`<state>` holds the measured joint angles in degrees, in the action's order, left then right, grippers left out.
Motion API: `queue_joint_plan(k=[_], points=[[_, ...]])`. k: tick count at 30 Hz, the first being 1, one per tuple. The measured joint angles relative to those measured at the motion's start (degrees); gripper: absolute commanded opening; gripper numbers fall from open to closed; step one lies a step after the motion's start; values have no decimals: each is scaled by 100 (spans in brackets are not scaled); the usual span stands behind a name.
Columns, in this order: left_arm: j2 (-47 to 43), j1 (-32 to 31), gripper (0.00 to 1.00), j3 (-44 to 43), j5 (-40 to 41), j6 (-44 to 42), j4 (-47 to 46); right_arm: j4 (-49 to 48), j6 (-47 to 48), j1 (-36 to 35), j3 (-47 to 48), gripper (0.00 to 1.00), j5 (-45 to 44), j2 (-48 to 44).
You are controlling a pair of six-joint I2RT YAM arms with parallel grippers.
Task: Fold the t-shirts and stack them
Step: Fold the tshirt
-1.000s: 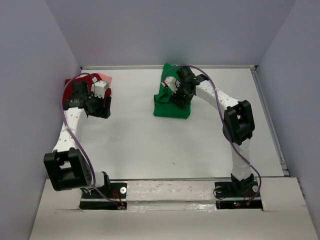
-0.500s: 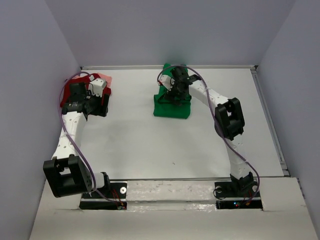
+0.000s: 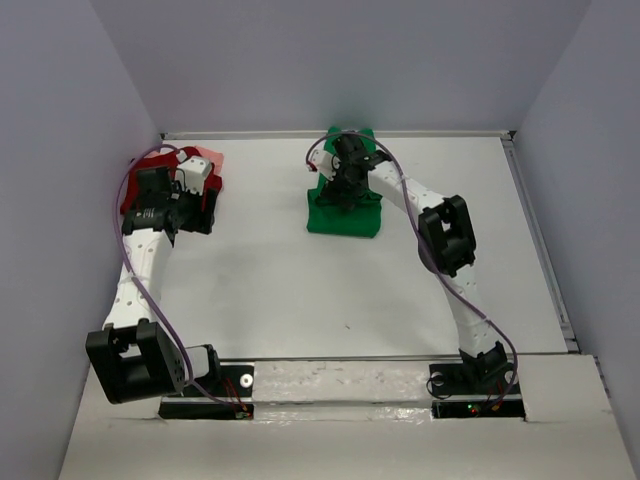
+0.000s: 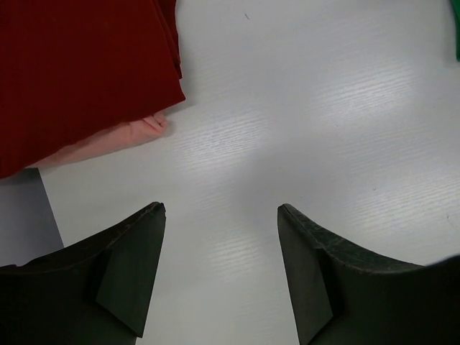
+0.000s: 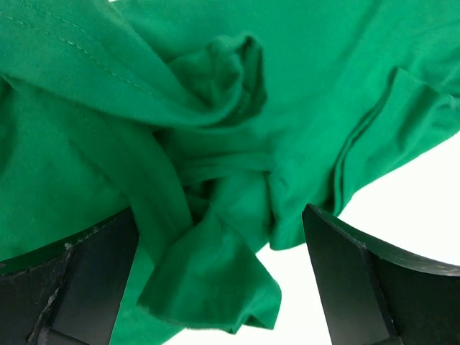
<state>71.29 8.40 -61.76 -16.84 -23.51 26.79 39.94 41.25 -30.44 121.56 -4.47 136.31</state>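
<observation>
Shifted the right gripper (image 3: 347, 185) left across the green t-shirt (image 3: 340, 220), from its right half to roughly mid-cloth, near the far edge. Pulled that arm's elbow left and inward with it, a step per frame. Slightly uncovered the cloth's far end, with green now showing on both sides of the wrist. Nudged the left gripper (image 3: 200, 210) a touch farther from the base, beside the dark red t-shirt (image 4: 79, 72). Dropped that arm's lower joint toward the near-left corner.
</observation>
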Motion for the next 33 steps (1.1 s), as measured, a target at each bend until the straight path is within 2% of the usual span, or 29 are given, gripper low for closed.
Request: queue_joint_plan(k=[6,9,16,22,29,33], points=[[0,0,74,63,0,-2,-4,-133,107,-9,63,100,-223,184],[-13,2,74,109,4,-2,-33,-505,179,-9,68,100,-581,289],[-151,35,74,138,-2,0,-44,-2273,708,-35,76,100,-1812,507],[-195,48,74,138,-59,2,-44,-3550,1231,-33,33,100,-2391,457],[-271,72,75,144,-127,2,-48,-3834,1473,-35,-249,100,-2540,7],[-367,81,75,208,-175,4,-83,-3672,1384,-46,-229,100,-2496,-225]])
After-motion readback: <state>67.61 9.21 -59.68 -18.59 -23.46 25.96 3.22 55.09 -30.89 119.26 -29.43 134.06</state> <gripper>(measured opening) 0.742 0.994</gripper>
